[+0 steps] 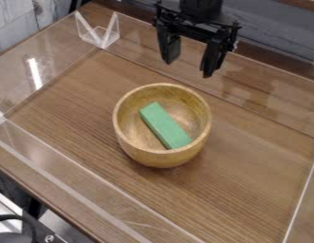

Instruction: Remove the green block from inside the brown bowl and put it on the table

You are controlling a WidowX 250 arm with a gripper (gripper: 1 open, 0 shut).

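A: Where's the green block (pixel 164 126)?

B: Lying flat in the brown bowl (pixel 163 124), slanted across its bottom. The gripper (pixel 191 55) hangs above and behind the bowl, jaws apart, holding nothing.

A: So which step?

B: I'd say the approach; nothing is lifted yet. Next it must come over the bowl, drop inside the rim, and close across the block's narrow width.

A: And around the bowl?

B: Bare wood-grain surface (pixel 267 157) on every side, edged by low clear walls (pixel 46 66).

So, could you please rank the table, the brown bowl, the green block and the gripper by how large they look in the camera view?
1. table
2. brown bowl
3. gripper
4. green block
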